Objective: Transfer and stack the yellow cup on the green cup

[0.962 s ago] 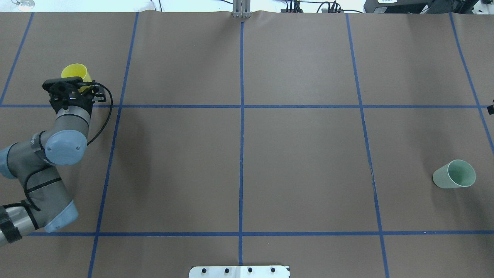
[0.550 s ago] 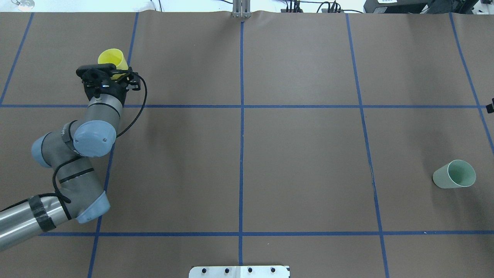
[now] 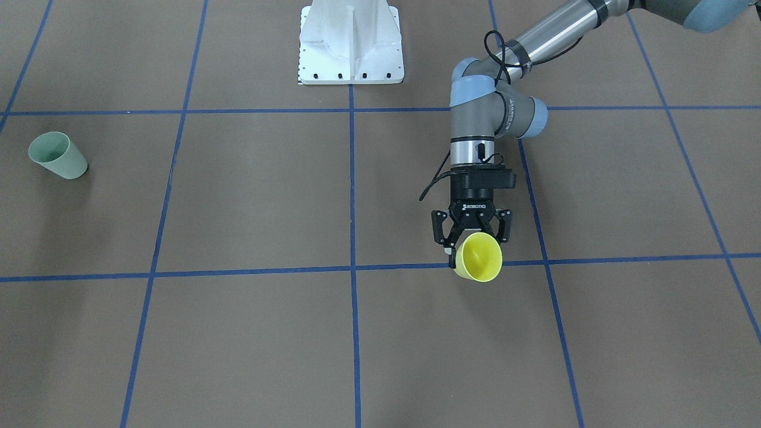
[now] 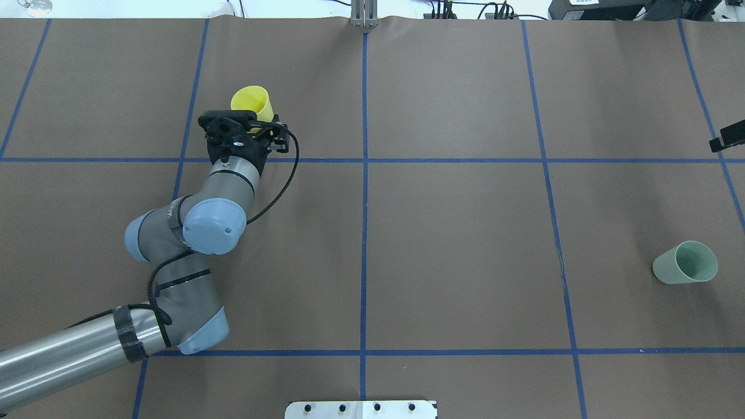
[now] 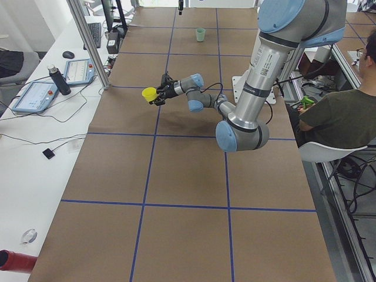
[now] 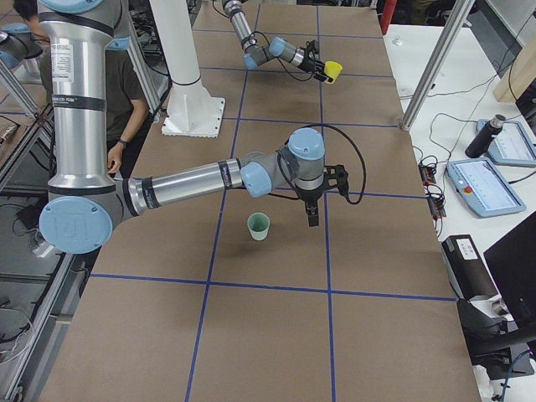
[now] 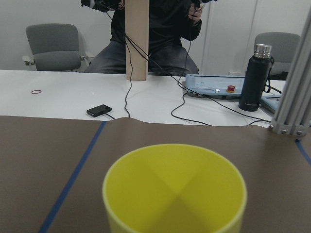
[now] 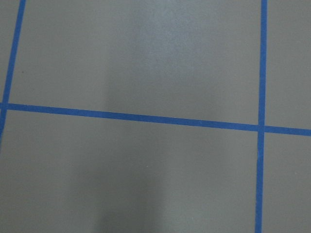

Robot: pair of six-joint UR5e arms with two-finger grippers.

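My left gripper (image 3: 474, 242) is shut on the yellow cup (image 3: 479, 257) and holds it above the table, its open mouth tilted away from my base. It shows in the overhead view (image 4: 251, 102), left of the centre line, and fills the lower middle of the left wrist view (image 7: 174, 190). The green cup (image 4: 685, 263) stands upright on the table at the near right, far from the yellow cup; it also shows in the front view (image 3: 57, 156). My right gripper (image 6: 312, 214) hangs beside the green cup (image 6: 259, 226); it is open.
Brown paper with blue tape lines (image 4: 364, 233) covers the table. The white robot base (image 3: 351, 44) stands at the near edge. A white desk with a bottle (image 7: 254, 77), tablets and cables lies beyond the far edge. A person sits by the base (image 5: 341, 111).
My left arm has swung right across the table with the yellow cup in its grip. A black part of the right arm has come further in at the overhead view's right edge.
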